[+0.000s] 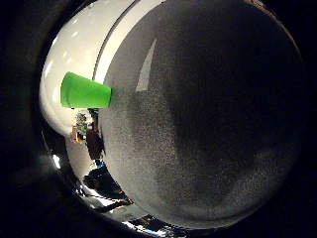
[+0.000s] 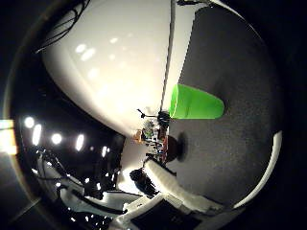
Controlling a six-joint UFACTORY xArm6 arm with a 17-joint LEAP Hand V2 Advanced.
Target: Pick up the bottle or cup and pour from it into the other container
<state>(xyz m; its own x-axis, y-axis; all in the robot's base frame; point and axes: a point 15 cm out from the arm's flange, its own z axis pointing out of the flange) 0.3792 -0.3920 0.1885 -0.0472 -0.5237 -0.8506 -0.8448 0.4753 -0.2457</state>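
A bright green cup (image 2: 197, 102) stands on the dark grey table top (image 2: 240, 153), a fair way off from the palm. It also shows in the little finger side view (image 1: 84, 90), at the edge of the grey top (image 1: 198, 119). I see no bottle, but a dark brown bowl-like container stands beyond the cup. The hand is away from the cup and does not touch it.
A white wall (image 2: 106, 67) rises behind the table. Beyond the table's edge is a dark area with ceiling lights and some small cluttered equipment (image 2: 153, 132).
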